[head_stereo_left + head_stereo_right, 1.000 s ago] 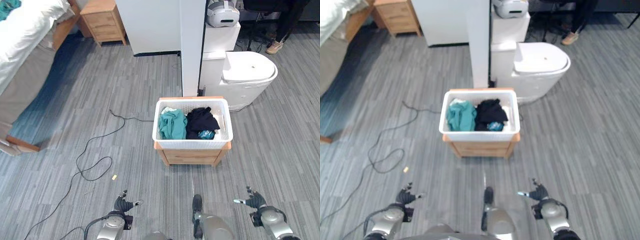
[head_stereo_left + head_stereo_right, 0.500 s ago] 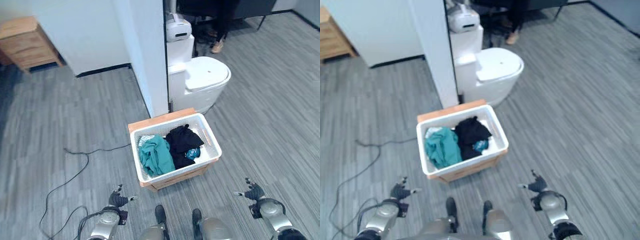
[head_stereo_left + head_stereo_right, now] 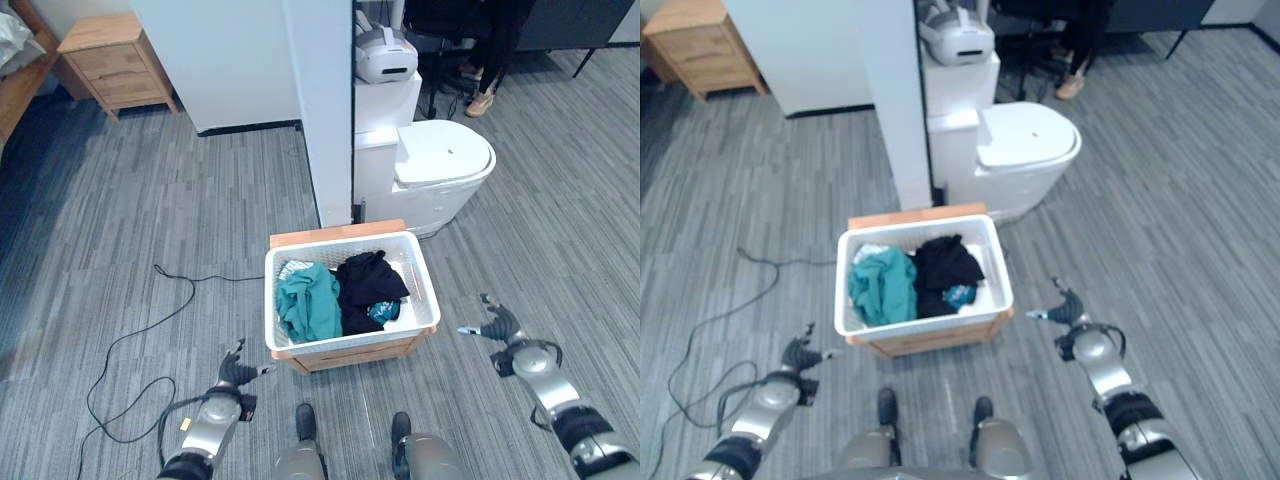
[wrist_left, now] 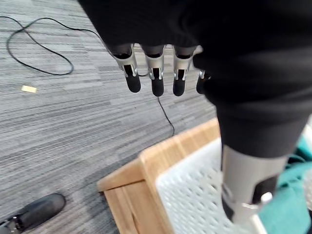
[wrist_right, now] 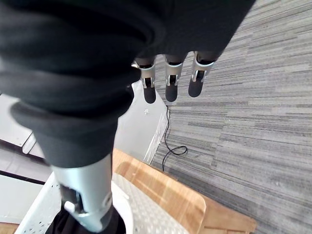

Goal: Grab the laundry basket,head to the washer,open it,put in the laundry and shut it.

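Grey floor (image 3: pixel 150 230) is seen all around, and the white toilet (image 3: pixel 435 175) is set just behind a white laundry basket (image 3: pixel 345 340) on a wooden stand (image 3: pixel 350 355). Teal and black clothes (image 3: pixel 340 295) are piled in the basket. The left hand (image 3: pixel 237 372) and right hand (image 3: pixel 497 325) are held open beside the basket, not touching it.

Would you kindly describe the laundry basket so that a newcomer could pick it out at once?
Find the white partition wall with the white toilet beside it. Just in front of the wall's end, on a low wooden stand, sits the laundry basket: white, perforated and rectangular, the one container holding a teal garment and a black garment.
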`<state>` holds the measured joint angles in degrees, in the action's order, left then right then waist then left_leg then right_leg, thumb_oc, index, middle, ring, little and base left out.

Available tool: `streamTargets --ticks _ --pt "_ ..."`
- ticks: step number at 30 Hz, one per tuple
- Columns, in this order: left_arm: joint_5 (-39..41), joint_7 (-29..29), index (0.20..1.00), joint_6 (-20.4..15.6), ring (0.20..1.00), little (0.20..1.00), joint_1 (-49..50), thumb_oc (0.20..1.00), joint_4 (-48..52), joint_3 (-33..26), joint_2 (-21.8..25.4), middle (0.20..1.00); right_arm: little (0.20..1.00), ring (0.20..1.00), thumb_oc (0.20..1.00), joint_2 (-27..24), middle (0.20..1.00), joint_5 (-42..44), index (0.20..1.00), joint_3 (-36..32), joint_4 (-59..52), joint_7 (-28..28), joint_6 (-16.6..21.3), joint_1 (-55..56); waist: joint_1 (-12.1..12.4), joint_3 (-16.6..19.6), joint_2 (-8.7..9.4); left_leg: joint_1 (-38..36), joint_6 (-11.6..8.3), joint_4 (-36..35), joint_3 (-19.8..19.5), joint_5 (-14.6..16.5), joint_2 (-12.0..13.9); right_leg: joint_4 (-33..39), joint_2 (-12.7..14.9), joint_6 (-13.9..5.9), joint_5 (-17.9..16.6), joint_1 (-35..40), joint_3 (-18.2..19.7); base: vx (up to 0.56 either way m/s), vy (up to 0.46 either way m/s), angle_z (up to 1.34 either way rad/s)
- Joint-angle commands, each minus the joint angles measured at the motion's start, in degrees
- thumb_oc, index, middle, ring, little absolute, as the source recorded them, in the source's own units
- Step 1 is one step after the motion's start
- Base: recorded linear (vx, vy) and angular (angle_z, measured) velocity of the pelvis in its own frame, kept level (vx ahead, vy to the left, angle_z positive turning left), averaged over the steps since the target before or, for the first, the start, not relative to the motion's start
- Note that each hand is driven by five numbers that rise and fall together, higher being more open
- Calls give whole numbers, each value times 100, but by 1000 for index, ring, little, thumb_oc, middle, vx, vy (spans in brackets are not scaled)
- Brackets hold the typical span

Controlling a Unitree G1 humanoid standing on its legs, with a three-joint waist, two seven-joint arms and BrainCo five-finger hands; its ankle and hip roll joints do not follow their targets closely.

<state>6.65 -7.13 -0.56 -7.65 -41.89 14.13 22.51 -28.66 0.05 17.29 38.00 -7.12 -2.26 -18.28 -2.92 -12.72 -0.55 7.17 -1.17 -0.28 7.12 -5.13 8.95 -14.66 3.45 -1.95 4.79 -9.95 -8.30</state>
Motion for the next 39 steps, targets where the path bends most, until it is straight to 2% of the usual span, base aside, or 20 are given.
streamTargets --ticks 1,6,9,14,15,16,17,21,23,24,25,32,33,35,36,37,39 --pt "214 -400 1000 -223 1000 1000 -837 1000 -318 -2 176 1000 1000 1000 1000 126 1000 130 1000 321 166 -208 124 -411 -64 -53 306 -322 -290 485 145 760 -388 828 181 -393 -180 82 -39 -81 -26 -8" --pt "326 -824 1000 -233 1000 1000 -1882 1000 -752 349 248 1000 1000 1000 1000 437 1000 502 1000 644 915 -471 88 -1292 -37 -313 266 111 -302 389 55 582 -400 749 139 -387 -281 -478 13 -91 -24 8" --pt "339 -1128 1000 -200 1000 1000 -2653 1000 -1359 618 226 1000 1000 1000 1000 657 1000 789 1000 811 1477 -695 118 -1982 5 -452 263 434 -311 343 -42 441 -429 702 137 -389 -363 -806 42 -63 -26 2" --pt "379 -1216 1000 -109 1000 1000 -3487 1000 -2363 1049 -31 1000 1000 1000 1000 976 1000 1053 1000 1152 2353 -897 88 -3044 67 -671 162 693 -348 90 -160 160 -425 699 153 -384 -400 -1083 46 2 2 5" --pt "357 -1149 1000 -90 1000 1000 -3489 1000 -2469 1135 -119 1000 871 871 871 998 871 1090 871 1201 2448 -927 75 -3224 88 -701 133 691 -367 -17 -157 95 -420 703 158 -390 -415 -1112 29 4 22 10" --pt "357 -1149 1000 -90 1000 1000 -3489 1000 -2469 1135 -119 1000 686 686 686 998 686 1090 686 1201 2449 -927 75 -3224 88 -702 133 691 -367 -18 -157 95 -420 703 158 -390 -415 -1112 29 36 16 2" --pt "304 -1061 200 -122 200 200 -3340 200 -2361 1233 -233 200 200 200 200 991 200 1165 200 1217 2374 -931 109 -3282 85 -715 114 641 -379 -109 -152 71 -426 731 168 -390 -416 -1074 33 34 9 5" --pt "412 -1042 200 -167 200 200 -3014 200 -1905 1121 -296 200 200 200 200 917 200 1330 200 1119 1798 -943 225 -3047 51 -691 128 558 -375 -93 -129 130 -430 753 157 -380 -419 -1018 71 17 -2 5" --pt "525 -1090 200 -246 200 200 -2657 200 -1158 869 -295 200 200 200 200 757 200 1344 200 918 903 -950 350 -2554 7 -661 150 427 -375 -43 -81 220 -429 764 138 -370 -392 -903 120 -7 -27 2" --pt "535 -1079 200 -336 200 200 -2266 200 -354 654 -279 200 200 200 200 533 200 1217 200 652 46 -904 449 -1927 -42 -642 170 312 -377 54 -39 332 -424 764 128 -362 -341 -765 148 0 0 0" --pt "534 -1079 200 -333 200 200 -2261 200 -349 655 -278 200 200 200 200 533 200 1215 200 650 38 -905 444 -1920 -42 -624 172 332 -376 53 -40 321 -426 777 129 -362 -357 -779 148 4 -44 3" --pt "346 -566 200 -398 200 200 -664 200 1718 238 -253 200 200 200 200 77 200 640 200 -423 -2227 -482 661 325 -235 -359 239 -47 -376 544 51 703 -377 983 55 -331 -252 -124 189 30 -30 0" --pt "341 -509 200 -403 200 200 -445 200 1926 181 -236 200 200 200 200 48 200 588 200 -536 -2427 -415 698 536 -246 -323 259 -109 -370 590 -50 782 -432 1006 34 -332 -248 -65 248 27 53 -20" --pt "315 -390 200 -405 200 200 -66 200 2385 66 -168 200 200 200 200 45 200 560 200 -662 -2775 -288 716 821 -223 -307 291 -114 -329 727 -590 915 -690 970 -23 -336 -252 -53 420 -20 73 -35" --pt "315 -390 200 -405 200 200 -64 200 2386 66 -167 200 200 200 200 45 200 559 200 -662 -2776 -287 716 823 -226 -299 291 -106 -328 725 -592 912 -692 970 -21 -336 -253 -61 418 -65 116 -56" --pt "263 -224 200 -373 200 200 230 200 2671 3 -157 200 200 200 200 75 200 495 200 -862 -3019 -132 724 1146 -285 -231 310 -179 -232 746 -1083 1094 -979 893 -95 -353 -281 -66 654 -32 81 -68" --pt "170 -133 200 -354 200 200 372 200 2752 -12 -140 200 200 200 200 99 200 432 200 -997 -3125 -55 711 1350 -359 -134 301 -294 -183 684 -1038 1147 -991 887 -106 -375 -296 -47 730 -12 175 -64"
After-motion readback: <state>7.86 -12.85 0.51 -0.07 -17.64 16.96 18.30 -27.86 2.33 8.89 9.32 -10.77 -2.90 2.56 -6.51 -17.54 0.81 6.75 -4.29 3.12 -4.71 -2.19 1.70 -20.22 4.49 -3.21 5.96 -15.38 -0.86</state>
